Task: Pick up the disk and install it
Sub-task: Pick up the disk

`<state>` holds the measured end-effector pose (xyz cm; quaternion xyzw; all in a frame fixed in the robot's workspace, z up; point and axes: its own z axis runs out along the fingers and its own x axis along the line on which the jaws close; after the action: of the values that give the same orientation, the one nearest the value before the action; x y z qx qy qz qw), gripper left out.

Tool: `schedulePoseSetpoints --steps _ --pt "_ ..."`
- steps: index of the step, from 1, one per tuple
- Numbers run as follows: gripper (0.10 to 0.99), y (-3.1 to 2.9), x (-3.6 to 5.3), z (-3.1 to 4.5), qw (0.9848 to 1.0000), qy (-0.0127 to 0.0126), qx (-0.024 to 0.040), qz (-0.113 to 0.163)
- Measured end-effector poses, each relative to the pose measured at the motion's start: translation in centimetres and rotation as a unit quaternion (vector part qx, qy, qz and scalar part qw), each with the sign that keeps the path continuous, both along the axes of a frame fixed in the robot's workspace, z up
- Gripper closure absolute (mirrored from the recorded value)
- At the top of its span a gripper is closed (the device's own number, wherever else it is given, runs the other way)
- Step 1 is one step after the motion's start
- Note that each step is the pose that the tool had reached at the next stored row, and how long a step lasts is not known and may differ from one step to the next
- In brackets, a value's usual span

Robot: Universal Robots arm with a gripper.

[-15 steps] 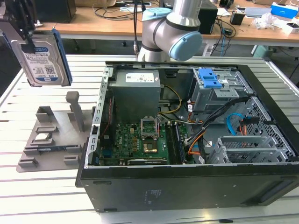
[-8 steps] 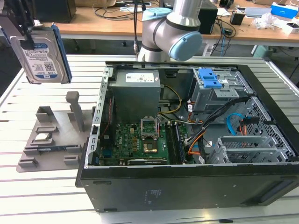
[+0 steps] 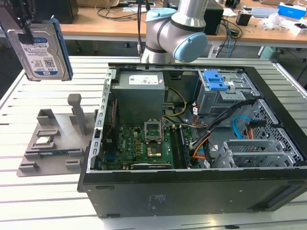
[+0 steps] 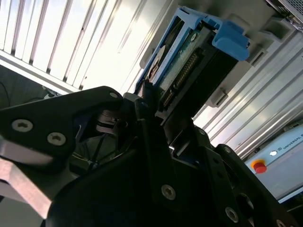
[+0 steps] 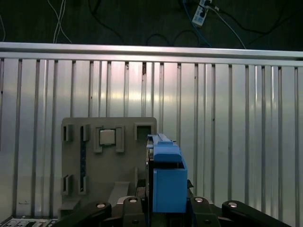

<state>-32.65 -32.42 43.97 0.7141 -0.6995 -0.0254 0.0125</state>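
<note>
The disk (image 3: 41, 48), a silver hard drive with a barcode label in a blue carrier frame, hangs upright in the air at the exterior view's upper left. My gripper (image 3: 20, 26) is shut on its upper end. It hangs well above the grey fixture (image 3: 53, 143) on the slatted table. In the second wrist view the black fingers (image 4: 147, 113) clamp the disk (image 4: 189, 61) at its connector end. In the first wrist view the disk's blue carrier (image 5: 168, 175) stands edge-on between the gripper (image 5: 165, 210) links, over the fixture (image 5: 109, 165).
An open computer case (image 3: 192, 187) lies to the exterior view's right of the fixture, with a grey drive cage and blue latch panel (image 3: 217, 81) at its back. A small silver chip (image 3: 44, 140) sits in the fixture. The arm's base (image 3: 175, 31) stands behind the case.
</note>
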Motion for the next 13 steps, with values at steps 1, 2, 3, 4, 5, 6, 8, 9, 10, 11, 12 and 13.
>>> schedulePoseSetpoints --steps 1,2,3,4,5,6,8,9,10,11,12,13 --pt "0.725 0.02 0.01 0.29 1.0000 0.0001 0.0000 0.000" --pt "0.725 0.04 0.02 0.52 1.0000 0.0001 0.0000 0.000" --pt "0.725 0.05 0.02 0.74 1.0000 0.0001 0.0000 0.000" --pt "0.725 0.07 0.02 0.99 1.0000 0.0002 0.0000 0.000" --pt "0.725 0.09 0.03 1.18 1.0000 0.0002 0.0000 0.000" --pt "0.725 0.10 0.03 1.46 1.0000 0.0002 0.0000 0.000" --pt "0.725 0.12 0.03 1.85 1.0000 0.0003 0.0000 0.000" --pt "0.725 0.13 0.03 2.01 1.0000 0.0002 0.0000 0.000" --pt "0.725 0.14 0.04 2.19 1.0000 0.0003 0.0000 0.000" --pt "0.725 0.15 0.04 2.39 1.0000 0.0003 0.0000 0.000" --pt "0.725 0.15 0.04 2.58 1.0000 0.0003 0.0000 0.000" --pt "0.725 0.17 0.04 2.83 1.0000 0.0004 0.0000 0.000"
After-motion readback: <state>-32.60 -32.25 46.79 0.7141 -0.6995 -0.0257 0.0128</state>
